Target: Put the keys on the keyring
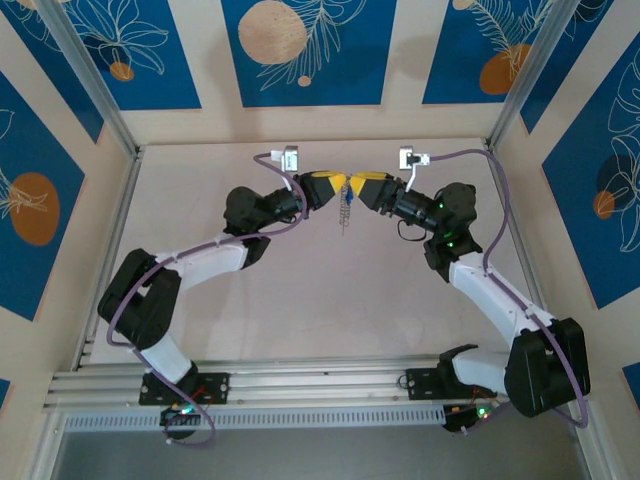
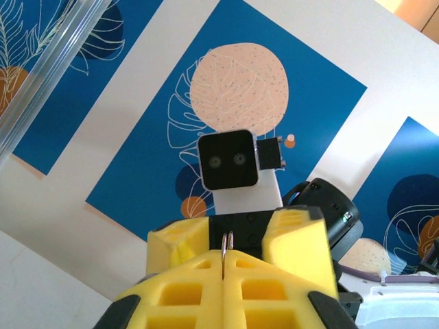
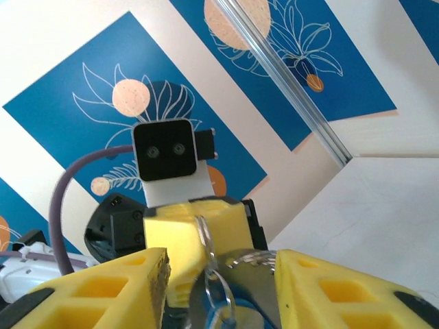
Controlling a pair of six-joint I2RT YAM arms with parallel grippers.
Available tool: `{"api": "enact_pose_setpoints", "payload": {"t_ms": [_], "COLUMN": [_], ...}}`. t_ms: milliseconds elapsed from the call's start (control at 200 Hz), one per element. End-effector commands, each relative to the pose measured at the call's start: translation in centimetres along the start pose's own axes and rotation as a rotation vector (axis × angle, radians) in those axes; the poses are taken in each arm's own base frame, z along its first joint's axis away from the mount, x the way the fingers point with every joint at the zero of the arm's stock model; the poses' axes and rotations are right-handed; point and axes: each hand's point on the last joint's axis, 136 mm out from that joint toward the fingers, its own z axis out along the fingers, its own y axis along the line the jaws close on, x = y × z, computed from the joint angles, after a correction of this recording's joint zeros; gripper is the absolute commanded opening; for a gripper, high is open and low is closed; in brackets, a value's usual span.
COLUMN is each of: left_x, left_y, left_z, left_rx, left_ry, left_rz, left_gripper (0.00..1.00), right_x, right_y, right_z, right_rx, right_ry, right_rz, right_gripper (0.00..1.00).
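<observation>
I see the left gripper (image 2: 225, 271) pinching the keyring (image 2: 227, 241). Just beside the keyring, the right gripper (image 3: 223, 274) has narrow jaws flanking the key (image 3: 221, 319); I cannot tell if they grip.

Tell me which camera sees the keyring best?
Right wrist: the keyring is close, its loops plain between the yellow fingers. From the top the keyring looks tiny, dangling. Left wrist shows its thin edge.

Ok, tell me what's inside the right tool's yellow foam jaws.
Seen: silver wire keyring loops, a flat silver metal piece, and a blue key head mostly covered by them.
</observation>
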Motion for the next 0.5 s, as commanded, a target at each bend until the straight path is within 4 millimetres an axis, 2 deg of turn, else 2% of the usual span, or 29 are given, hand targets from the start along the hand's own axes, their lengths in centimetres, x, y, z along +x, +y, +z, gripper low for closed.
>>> {"api": "enact_pose_setpoints", "payload": {"t_ms": [0,115,495], "left_x": [-2.38,-2.25,-1.95], "left_y": [-1.6,-1.51,-1.12], "left_z": [0.29,0.26,0.02], "left_rx": [0.055,0.053,0.045], "left_ry": [-0.063,-0.061,-0.054], "left_rz": [0.053,0.051,0.05], "left_gripper": [0.0,0.0,0.0], "right_x": [0.41,0.31,0.03], "right_y": [-0.32,-0.35,-0.11], "right_z": [0.14,0.31,0.58], "right_rx": [-0.006,-0.012,-0.031], "right_ry": [-0.001,0.001,-0.004], "right_rz": [-0.003,0.0,-0.01], "right_gripper": [0.4,0.35,0.37]}}
